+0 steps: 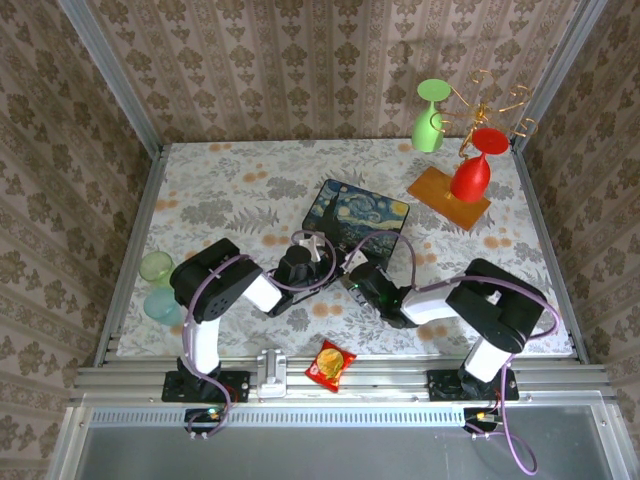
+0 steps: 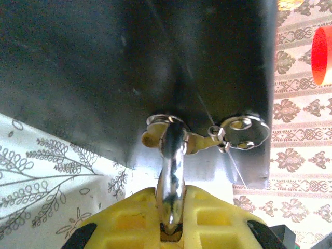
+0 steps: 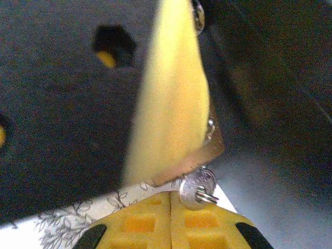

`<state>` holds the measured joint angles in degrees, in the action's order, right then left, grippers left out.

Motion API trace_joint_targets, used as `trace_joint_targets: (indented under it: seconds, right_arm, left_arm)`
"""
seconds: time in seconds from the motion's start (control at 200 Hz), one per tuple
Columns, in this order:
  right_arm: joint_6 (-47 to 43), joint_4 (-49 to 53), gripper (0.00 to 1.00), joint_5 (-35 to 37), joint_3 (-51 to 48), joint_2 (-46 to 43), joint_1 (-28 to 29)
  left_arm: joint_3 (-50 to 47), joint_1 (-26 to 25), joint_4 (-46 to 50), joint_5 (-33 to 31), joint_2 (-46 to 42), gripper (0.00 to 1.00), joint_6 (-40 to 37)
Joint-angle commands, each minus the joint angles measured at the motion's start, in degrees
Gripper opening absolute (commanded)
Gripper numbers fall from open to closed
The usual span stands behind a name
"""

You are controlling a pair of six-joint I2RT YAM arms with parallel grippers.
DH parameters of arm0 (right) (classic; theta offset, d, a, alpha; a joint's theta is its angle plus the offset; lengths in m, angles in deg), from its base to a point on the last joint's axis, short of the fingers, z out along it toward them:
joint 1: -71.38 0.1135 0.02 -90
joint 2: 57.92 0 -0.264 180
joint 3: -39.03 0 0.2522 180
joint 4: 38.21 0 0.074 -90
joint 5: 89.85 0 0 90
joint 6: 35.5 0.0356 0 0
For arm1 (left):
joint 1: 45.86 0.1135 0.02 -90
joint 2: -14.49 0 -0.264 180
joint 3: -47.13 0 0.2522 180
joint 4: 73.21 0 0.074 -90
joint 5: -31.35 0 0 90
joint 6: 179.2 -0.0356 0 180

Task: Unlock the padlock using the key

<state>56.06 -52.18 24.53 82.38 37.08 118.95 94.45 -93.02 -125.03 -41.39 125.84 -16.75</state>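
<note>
left gripper (image 2: 171,210): clamped on padlock (image 2: 174,155) shackle
right gripper (image 3: 170,201): closed on nothing beside key (image 3: 198,187) head
spot: both meet at near edge of starry night box (image 1: 357,215)

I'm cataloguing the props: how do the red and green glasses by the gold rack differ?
The red glass is deep red, the green glass light green. The red glass is nearer in the top view, the green glass farther back, leftward. Both are stemmed, foot upward, at the gold rack.
</note>
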Motion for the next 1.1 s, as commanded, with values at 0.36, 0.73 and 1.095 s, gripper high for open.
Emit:
trace_joint_targets:
  seconds: [0.36,0.73,1.095]
  right_arm:
    - [12.35,-7.35,0.02,-29.66,-7.87,-8.39,-10.58]
    - [7.52,5.85,0.35,-9.27,-4.15,-12.30,-5.23]
    - [-11.57,-18.99,0.40,-10.08,-13.93,-13.95,-0.59]
  left_arm:
    - [-0.89,0.87,-1.56,3.00,-1.44,0.08,-1.48]
    - [-0.48,1.14,4.04,3.22,-4.84,0.01,-2.54]
    - [0.06,1.41,4.79,5.20,-5.80,0.00,-2.25]
